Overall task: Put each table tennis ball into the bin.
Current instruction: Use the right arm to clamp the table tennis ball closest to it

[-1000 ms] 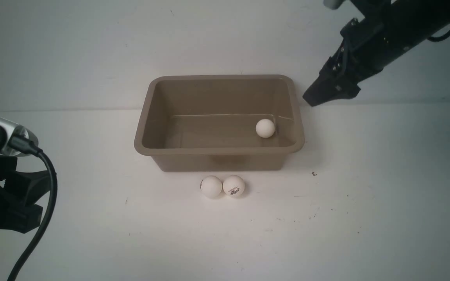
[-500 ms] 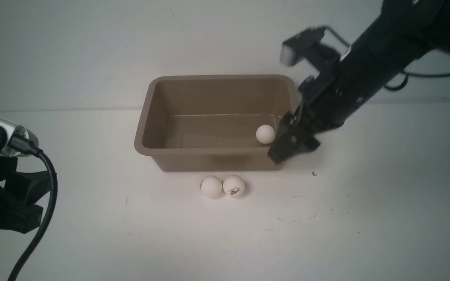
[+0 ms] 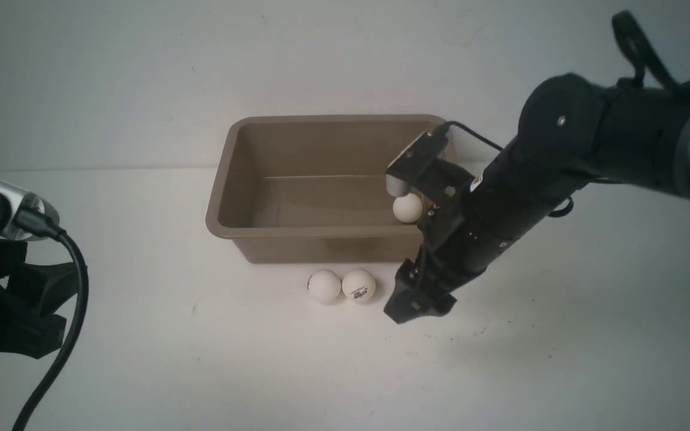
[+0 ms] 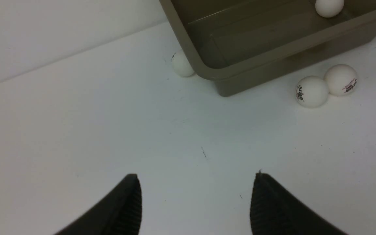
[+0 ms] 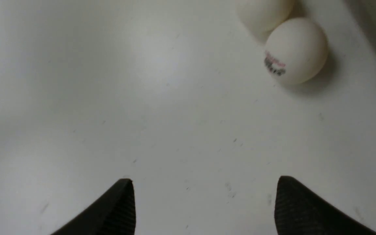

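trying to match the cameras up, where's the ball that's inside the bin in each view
Front view: the ball lies on the floor of the bin, by its right wall.
Left wrist view: same ball, at the bin's end far from this camera.
Right wrist view: not in it.
Shared landmark: the two touching balls on the table, in all three.

I can read nothing. The small white matte ball (image 3: 359,285) at lower middle of the front view bears dark print, too blurred.
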Controlling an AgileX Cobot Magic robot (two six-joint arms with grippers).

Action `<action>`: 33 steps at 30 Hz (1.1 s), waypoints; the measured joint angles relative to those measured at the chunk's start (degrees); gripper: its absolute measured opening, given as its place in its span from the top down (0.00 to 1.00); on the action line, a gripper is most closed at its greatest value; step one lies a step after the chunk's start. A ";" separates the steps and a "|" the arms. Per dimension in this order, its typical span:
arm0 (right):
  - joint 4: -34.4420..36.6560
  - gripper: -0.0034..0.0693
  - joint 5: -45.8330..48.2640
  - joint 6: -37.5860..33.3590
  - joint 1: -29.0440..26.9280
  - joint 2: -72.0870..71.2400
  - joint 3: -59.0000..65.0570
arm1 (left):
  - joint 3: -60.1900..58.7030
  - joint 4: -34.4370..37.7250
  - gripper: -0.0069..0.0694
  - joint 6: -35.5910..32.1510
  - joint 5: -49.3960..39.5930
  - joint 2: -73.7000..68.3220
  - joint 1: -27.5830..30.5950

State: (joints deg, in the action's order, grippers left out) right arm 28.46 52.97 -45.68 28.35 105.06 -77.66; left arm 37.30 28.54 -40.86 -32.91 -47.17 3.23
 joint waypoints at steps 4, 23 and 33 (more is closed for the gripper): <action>1.66 0.25 -7.64 -0.40 0.44 0.59 1.28 | 0.00 0.00 0.38 0.00 -0.05 0.00 0.00; 6.31 0.25 -12.00 -0.36 1.51 2.28 1.95 | 0.00 0.00 0.38 0.00 0.01 0.00 0.00; 2.34 0.25 -11.82 0.68 1.51 -10.98 2.11 | 0.00 0.00 0.38 0.00 0.01 0.00 0.00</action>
State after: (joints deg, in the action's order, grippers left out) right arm 30.80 41.15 -45.00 29.86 94.08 -75.55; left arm 37.30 28.54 -40.86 -32.90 -47.17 3.23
